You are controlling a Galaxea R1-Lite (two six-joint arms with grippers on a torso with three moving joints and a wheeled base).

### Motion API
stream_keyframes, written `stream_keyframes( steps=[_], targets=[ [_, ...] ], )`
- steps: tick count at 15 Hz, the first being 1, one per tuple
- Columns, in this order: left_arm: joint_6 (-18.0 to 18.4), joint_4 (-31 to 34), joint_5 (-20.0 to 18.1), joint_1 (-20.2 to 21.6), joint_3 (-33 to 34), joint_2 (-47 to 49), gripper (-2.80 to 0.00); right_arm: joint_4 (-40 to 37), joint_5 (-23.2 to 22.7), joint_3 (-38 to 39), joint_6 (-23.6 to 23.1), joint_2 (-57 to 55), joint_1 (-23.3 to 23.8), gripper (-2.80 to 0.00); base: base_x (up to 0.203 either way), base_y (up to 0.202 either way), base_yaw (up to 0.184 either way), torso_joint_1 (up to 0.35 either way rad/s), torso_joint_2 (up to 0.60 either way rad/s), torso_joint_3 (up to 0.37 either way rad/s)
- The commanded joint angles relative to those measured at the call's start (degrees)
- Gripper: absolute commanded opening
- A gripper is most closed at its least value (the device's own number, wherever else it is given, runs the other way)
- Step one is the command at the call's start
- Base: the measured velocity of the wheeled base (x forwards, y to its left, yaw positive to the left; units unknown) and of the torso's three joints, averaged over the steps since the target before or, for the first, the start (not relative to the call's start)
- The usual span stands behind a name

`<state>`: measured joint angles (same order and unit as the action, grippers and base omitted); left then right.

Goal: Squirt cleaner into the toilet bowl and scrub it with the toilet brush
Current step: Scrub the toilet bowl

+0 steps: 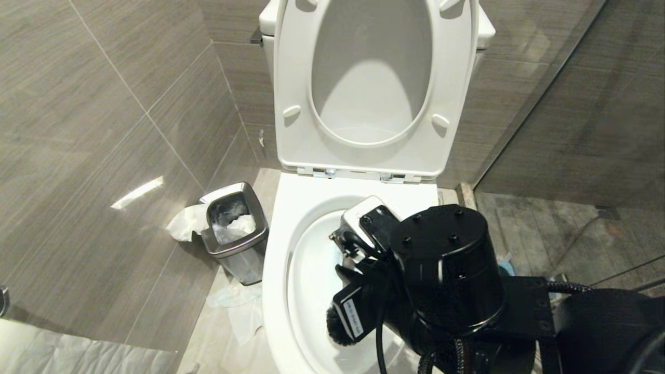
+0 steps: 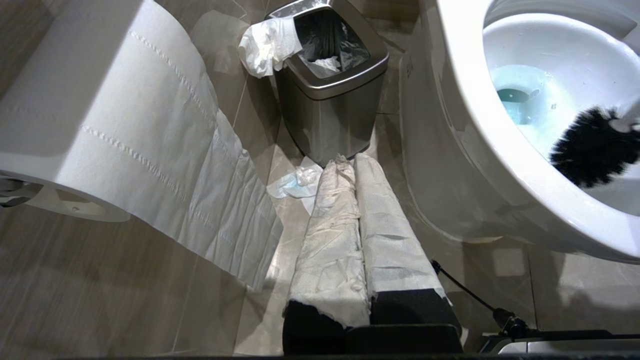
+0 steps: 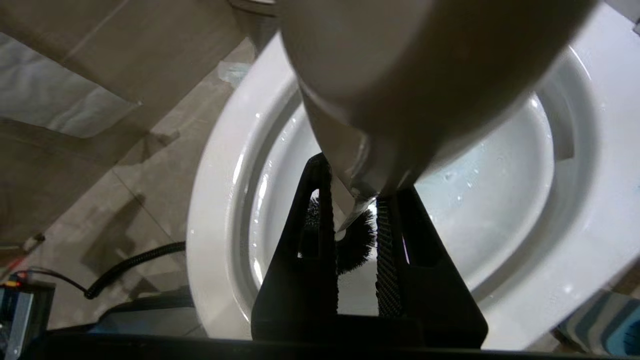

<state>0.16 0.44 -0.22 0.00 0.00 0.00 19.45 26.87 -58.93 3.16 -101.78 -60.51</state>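
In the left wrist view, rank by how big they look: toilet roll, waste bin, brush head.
1. Toilet roll, though its nearness to the camera inflates it.
2. Waste bin.
3. Brush head, smallest.

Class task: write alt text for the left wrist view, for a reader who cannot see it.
A black-bristled toilet brush dips into a white toilet bowl holding pale turquoise cleaner. Beside the bowl stands a steel waste bin with tissue over its rim. The tissue-wrapped left gripper hangs shut, beside a toilet paper roll.
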Motion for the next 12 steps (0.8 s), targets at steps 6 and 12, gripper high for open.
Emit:
stream_keyframes(
  steps=[6,12],
  targets=[
    [0.02,0.00,0.04,0.00,0.18,0.00,-2.80,3.40,2.01,-15.58,0.07,-15.51,2.17,-2.80,0.000,0.000,0.000,0.000,0.00,0.000],
    [0.02,0.00,-0.04,0.00,0.18,0.00,-2.80,3.18,2.17,-28.32,-2.89,-22.14,13.55,-2.80,0.000,0.000,0.000,0.000,0.00,0.000]
  ],
)
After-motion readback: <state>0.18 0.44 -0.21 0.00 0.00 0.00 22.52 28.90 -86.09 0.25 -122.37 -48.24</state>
